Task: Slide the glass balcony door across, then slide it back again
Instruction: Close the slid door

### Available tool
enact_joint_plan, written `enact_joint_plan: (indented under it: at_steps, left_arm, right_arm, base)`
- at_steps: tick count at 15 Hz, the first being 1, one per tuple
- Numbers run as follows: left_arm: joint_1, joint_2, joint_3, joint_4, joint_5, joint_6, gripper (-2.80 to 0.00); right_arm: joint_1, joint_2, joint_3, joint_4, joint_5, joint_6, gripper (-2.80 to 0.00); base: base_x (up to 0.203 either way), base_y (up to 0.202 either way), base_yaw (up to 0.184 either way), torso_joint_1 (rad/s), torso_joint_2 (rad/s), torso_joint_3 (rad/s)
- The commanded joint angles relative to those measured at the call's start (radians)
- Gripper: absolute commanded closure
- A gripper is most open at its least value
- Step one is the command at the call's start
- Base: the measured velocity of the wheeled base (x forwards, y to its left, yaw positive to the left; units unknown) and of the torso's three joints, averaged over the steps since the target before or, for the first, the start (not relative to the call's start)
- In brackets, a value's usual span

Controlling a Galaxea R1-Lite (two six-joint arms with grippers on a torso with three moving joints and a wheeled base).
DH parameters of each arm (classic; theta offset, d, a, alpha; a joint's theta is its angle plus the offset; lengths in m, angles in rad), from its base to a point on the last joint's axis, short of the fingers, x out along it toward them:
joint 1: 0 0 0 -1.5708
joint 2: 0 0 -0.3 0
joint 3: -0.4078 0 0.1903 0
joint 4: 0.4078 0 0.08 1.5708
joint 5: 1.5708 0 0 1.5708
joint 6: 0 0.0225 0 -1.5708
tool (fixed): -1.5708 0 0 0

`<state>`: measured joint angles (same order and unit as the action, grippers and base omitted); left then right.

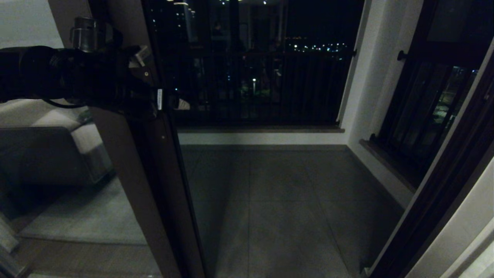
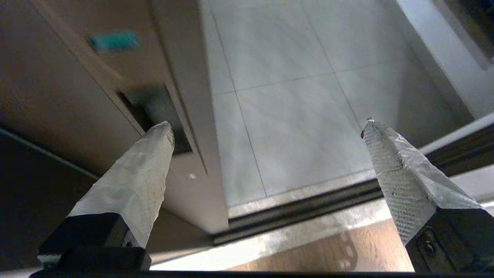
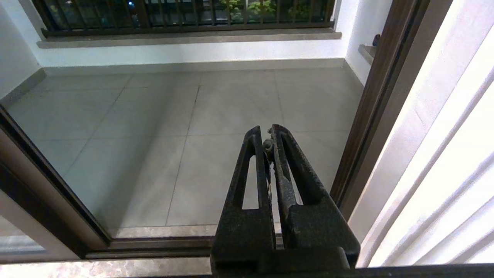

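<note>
The glass balcony door (image 1: 135, 185) stands at the left, its dark brown stile running down the picture, with the doorway to its right open. My left gripper (image 1: 171, 101) is at the stile's edge at about chest height, open wide. In the left wrist view the gripper (image 2: 267, 125) has one taped finger (image 2: 135, 181) with its tip at the black recessed handle (image 2: 154, 104); I cannot tell whether it touches. The other finger (image 2: 401, 181) hangs over the open doorway. My right gripper (image 3: 266, 133) is shut on nothing and hangs low in front of the threshold.
The dark floor track (image 2: 308, 208) crosses the threshold, with grey balcony tiles (image 1: 278, 200) beyond. A black railing (image 1: 262, 88) closes the far side. The brown door jamb (image 1: 436, 193) and a black-barred window (image 1: 428, 104) are at the right. A sofa (image 1: 46, 154) shows at the left.
</note>
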<state>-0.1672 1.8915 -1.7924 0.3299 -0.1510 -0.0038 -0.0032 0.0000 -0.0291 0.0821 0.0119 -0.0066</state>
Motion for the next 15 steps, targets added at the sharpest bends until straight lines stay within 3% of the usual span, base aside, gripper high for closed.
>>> enact_joint_plan:
  at_steps: [1,15]
  left_arm:
    - [-0.005,0.019,-0.004,-0.007,-0.002,-0.001,-2.80]
    - [-0.074,0.021,-0.012,-0.031,-0.002,-0.002,-2.80]
  right_arm:
    - [0.000,0.000,0.000,0.001,0.000,-0.001,0.00]
    - [0.000,0.002,0.000,0.001,0.000,-0.001,0.00]
  base:
    - [0.000,0.000,0.000,0.000,0.00,0.000]
    - [0.000,0.000,0.000,0.000,0.00,0.000]
